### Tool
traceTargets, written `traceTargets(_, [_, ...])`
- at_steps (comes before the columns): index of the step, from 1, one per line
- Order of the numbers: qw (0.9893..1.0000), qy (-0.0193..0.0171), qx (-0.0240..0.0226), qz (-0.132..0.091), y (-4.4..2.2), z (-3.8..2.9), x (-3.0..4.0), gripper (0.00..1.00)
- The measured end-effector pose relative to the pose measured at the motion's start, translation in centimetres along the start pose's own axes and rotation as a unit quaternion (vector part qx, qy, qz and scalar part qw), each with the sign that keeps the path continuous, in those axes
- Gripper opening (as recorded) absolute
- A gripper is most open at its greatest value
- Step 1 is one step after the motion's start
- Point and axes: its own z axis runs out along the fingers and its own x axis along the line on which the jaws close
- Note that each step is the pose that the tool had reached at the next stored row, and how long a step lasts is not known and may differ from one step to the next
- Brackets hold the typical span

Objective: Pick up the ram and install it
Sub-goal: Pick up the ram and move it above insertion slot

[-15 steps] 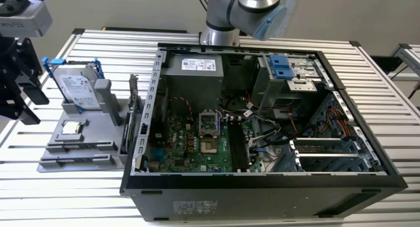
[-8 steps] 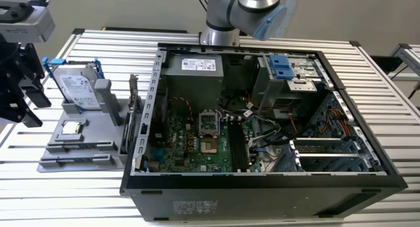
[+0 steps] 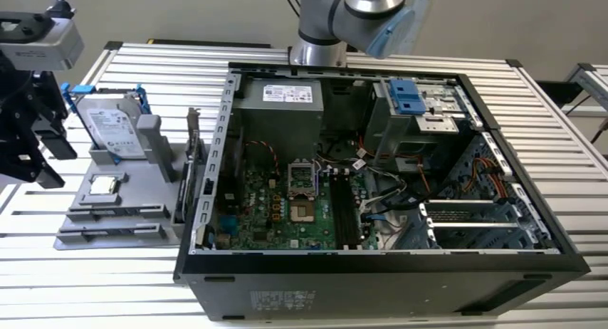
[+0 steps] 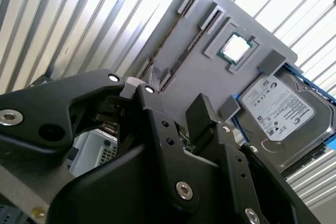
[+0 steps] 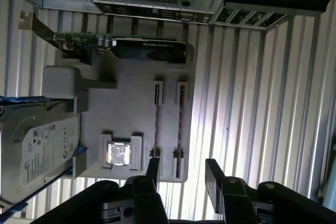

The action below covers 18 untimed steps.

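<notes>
gripper: far on the exterior view's left, hanging above the holder's edge; fingers apart, nothing between them, touching nothing
holder: gray, on the slatted surface, just beside the case; carries hard drive, chip and ram
ram: two sticks on edge in the holder's parallel slots, both seated; in the first wrist view the outer one lines up with the gap between the fingers
case: open, on the exterior view's right; black memory slots on the board look empty
step: approach for the pick, nothing lifted yet (my read)
pick calls for: fingers square across the thin strip and a straight pull out of the slot, else it likely jams
</notes>
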Motion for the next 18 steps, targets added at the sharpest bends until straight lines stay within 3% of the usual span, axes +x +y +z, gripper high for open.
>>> traceTargets(18, [1.0000, -0.0004, 0.0002, 0.000, -0.02, 1.60, -0.02, 1.00])
